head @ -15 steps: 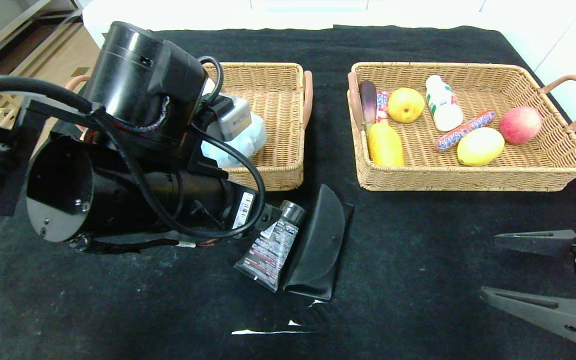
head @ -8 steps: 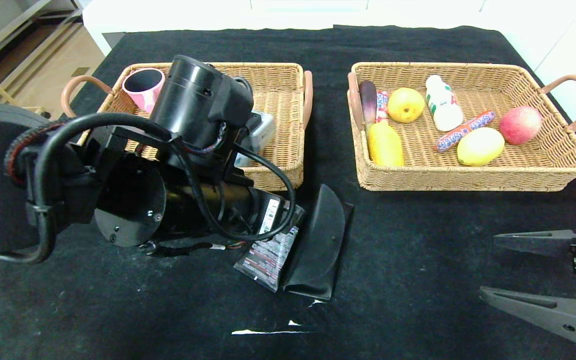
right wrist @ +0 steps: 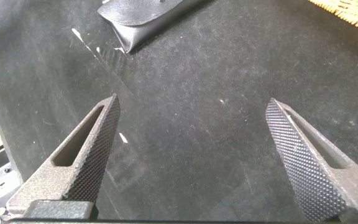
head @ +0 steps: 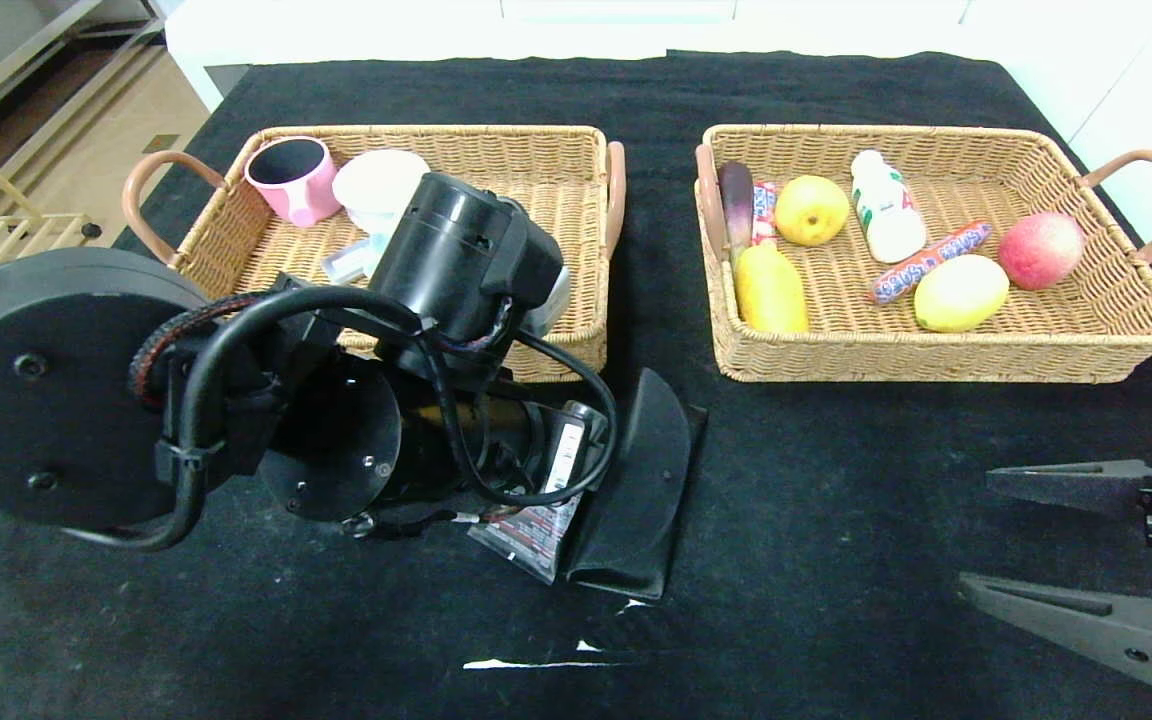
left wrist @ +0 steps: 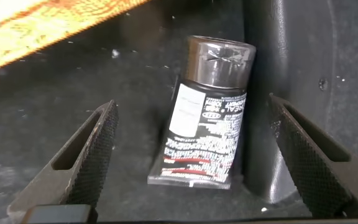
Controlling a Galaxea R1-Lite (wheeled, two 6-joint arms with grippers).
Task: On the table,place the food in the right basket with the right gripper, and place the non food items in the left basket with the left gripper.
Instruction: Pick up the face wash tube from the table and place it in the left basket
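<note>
Head view: 2 baskets [head: 556, 190], 1 tube [left wrist: 207, 124], 1 case [head: 636, 490].

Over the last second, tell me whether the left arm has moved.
Yes. The left gripper came down over the black tube; its jaws are open.

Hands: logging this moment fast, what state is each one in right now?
Left hand: open, empty, fingers either side of the black tube on the table.
Right hand: open, empty, parked over bare black cloth.

Even overhead light; wrist views dim, soft.
</note>
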